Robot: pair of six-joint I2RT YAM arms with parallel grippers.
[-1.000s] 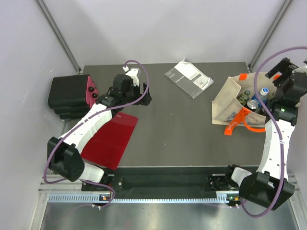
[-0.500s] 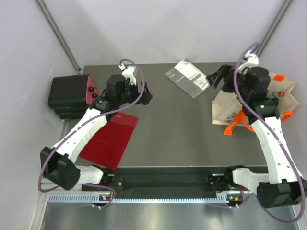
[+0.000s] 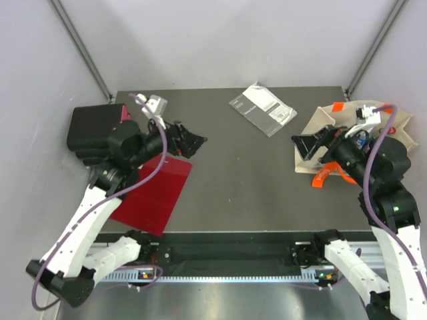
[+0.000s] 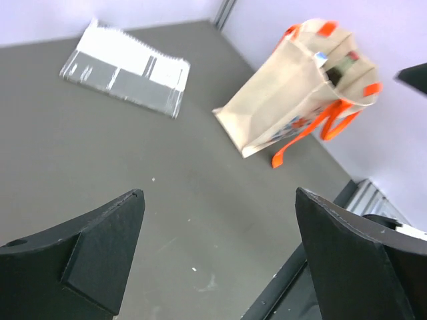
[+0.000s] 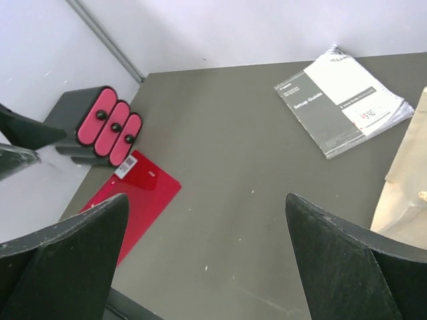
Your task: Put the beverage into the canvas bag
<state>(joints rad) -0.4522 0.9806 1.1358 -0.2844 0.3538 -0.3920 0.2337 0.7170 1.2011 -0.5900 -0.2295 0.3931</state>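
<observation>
Standing with its mouth open, the canvas bag (image 4: pixel 287 100) lies well beyond the left gripper (image 4: pixel 219 200), ahead of the jaws and off to their right. Its orange handles hang down its side. In its mouth you can see the tops of beverage containers (image 4: pixel 341 65), one with a blue and white label and a darker one beside it. You cannot tell how many there are, and from overhead the right arm covers most of the opening.

The left jaws are spread wide with nothing between them. The right gripper (image 5: pixel 205 200) is spread wide as well and carries nothing. From overhead it hangs above the bag's left edge, and in its own view a strip of the bag's beige wall shows just outside its right finger.

A flat grey packet (image 5: pixel 340 100) lies on the table (image 3: pixel 253 180), ahead of the right jaws and a little right of their gap. It also lies ahead and left of the left jaws.

Ahead and left of the right jaws stands a black drawer unit (image 5: pixel 100 127). Its three pink drawers are pushed in, so you cannot see what they hold. A red folder (image 5: pixel 137 193) lies flat beside it, nearer the right gripper's left finger.
</observation>
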